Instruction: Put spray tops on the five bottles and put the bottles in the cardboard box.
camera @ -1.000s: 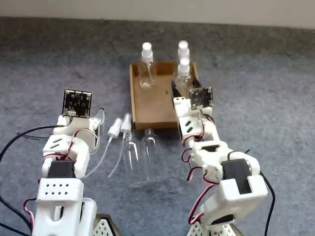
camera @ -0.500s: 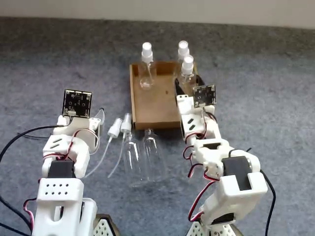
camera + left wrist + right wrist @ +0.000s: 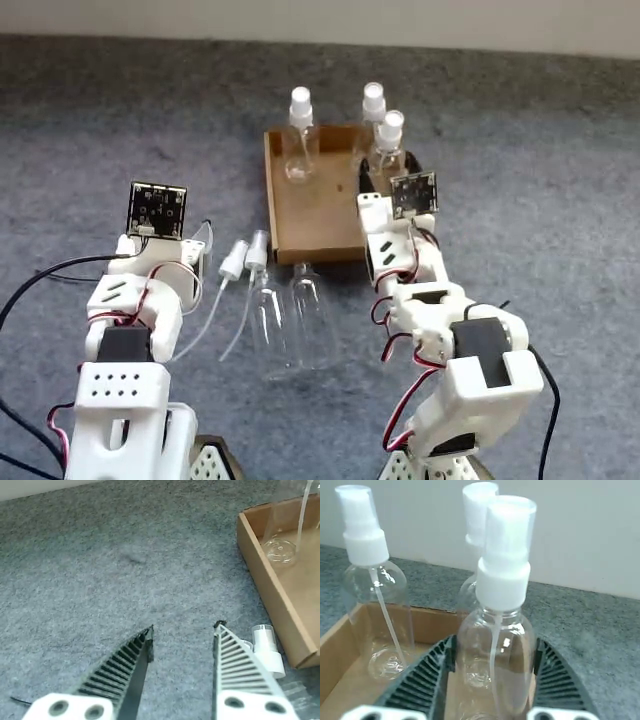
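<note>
The cardboard box lies at the middle back of the table. Two capped clear bottles stand in it, one at the back left and one at the back right. My right gripper is opening around a third capped bottle, upright by the box's right wall; in the right wrist view this bottle sits between the black fingers. Two uncapped bottles lie in front of the box, with two loose spray tops beside them. My left gripper hovers open over bare carpet, a spray top close to one finger.
Grey carpet covers the table, with open room to the left and right of the box. The box wall runs near the left gripper. A pale wall stands behind the table.
My right gripper has carried the third bottle a little farther back and to the right, toward the box's right wall. The left arm has stayed still.
</note>
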`<move>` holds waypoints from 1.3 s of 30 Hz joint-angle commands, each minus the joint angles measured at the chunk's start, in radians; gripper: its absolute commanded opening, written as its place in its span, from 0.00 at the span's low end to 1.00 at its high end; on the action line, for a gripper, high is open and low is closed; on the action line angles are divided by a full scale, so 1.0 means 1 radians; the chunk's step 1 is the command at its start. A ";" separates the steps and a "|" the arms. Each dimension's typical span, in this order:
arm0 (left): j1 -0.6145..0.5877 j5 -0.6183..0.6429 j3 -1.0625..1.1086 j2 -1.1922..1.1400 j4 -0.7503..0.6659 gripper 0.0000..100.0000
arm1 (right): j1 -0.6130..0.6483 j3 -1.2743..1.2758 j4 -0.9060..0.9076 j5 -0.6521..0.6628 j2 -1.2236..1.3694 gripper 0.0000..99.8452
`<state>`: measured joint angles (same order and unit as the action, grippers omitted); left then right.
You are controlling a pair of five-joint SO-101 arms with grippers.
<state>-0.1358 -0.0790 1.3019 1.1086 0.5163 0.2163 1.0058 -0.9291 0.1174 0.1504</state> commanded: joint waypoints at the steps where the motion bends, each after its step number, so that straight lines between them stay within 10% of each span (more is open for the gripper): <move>1: 0.005 -0.006 -0.004 0.007 -0.021 0.19 | -0.010 -0.047 -0.018 0.000 -0.012 0.16; 39: 0.005 -0.006 -0.004 0.007 -0.023 0.19 | -0.012 -0.053 -0.018 0.210 -0.013 0.26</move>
<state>-0.1358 -0.0790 1.3019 1.1086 0.5163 0.2148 1.0058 -0.9306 0.3061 0.1504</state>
